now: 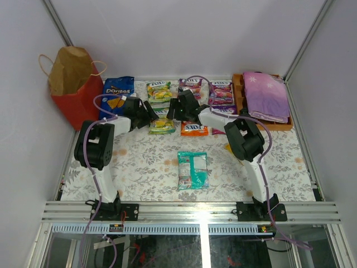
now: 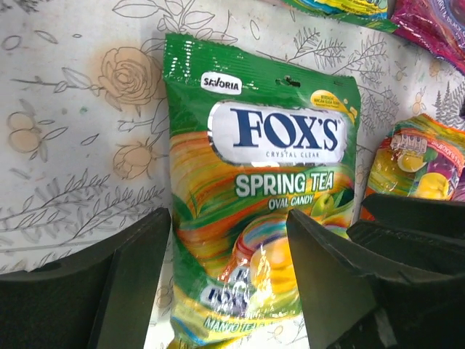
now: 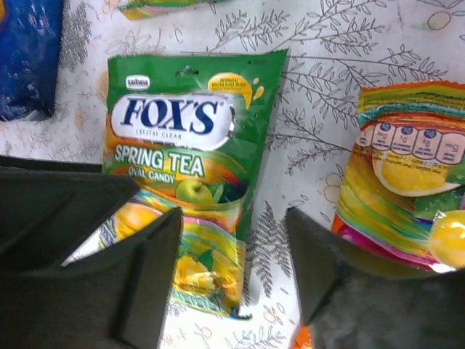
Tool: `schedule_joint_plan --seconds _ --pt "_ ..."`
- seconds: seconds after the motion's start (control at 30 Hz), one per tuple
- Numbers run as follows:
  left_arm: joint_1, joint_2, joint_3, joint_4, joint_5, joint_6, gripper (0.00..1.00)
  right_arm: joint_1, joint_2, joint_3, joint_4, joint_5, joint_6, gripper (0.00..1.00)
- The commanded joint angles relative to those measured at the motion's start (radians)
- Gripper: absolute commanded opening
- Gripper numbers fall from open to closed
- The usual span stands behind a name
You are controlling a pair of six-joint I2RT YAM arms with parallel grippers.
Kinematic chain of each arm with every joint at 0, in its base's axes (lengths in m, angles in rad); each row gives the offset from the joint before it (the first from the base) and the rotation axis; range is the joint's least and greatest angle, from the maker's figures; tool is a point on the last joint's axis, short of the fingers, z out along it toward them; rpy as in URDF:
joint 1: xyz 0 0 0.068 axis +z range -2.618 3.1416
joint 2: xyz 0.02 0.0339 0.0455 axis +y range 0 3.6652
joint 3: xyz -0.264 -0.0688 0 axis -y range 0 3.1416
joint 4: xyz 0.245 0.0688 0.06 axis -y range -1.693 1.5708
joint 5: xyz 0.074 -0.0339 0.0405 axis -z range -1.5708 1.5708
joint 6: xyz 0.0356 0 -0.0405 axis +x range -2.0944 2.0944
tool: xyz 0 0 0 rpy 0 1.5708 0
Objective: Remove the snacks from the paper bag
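The red paper bag (image 1: pixel 75 84) stands at the back left, away from both arms. Snacks lie on the flowered cloth: a blue Doritos bag (image 1: pixel 117 92), a green Spring Tea pouch (image 2: pixel 254 138) (image 3: pixel 189 138) with a yellow-green mango print at its lower end, purple pouches (image 1: pixel 220 92) and an orange pouch (image 1: pixel 194 129) (image 3: pixel 407 189). My left gripper (image 2: pixel 229 283) (image 1: pixel 150 117) is open, its fingers either side of the Spring Tea pouch. My right gripper (image 3: pixel 236 269) (image 1: pixel 173 110) is open just above the same pouch's edge, holding nothing.
A teal pouch (image 1: pixel 192 169) lies nearer the arm bases. A wooden tray (image 1: pixel 239 95) with a folded purple cloth (image 1: pixel 265 95) sits at the back right. The two gripper heads are close together; the left one's black body (image 3: pixel 58 211) fills the right wrist view's left side.
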Motion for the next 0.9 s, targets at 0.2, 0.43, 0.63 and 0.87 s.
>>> schedule_joint_plan --seconds 0.2,0.43,0.63,0.87 --pt "0.006 -0.493 -0.054 -0.158 -0.070 0.136 0.76 -0.008 -0.521 -0.260 0.017 0.066 -0.165 0.99" --pt "-0.226 -0.825 -0.496 -0.017 -0.069 0.020 0.71 -0.019 -0.885 -0.758 0.078 0.073 -0.078 0.94" --pt "-0.487 -0.834 -0.614 0.009 -0.190 -0.016 0.71 -0.019 -1.197 -1.217 0.129 0.115 0.048 0.75" --pt "-0.590 -0.803 -0.703 0.125 -0.161 -0.084 0.71 -0.019 -1.338 -1.379 0.112 0.086 0.062 0.66"
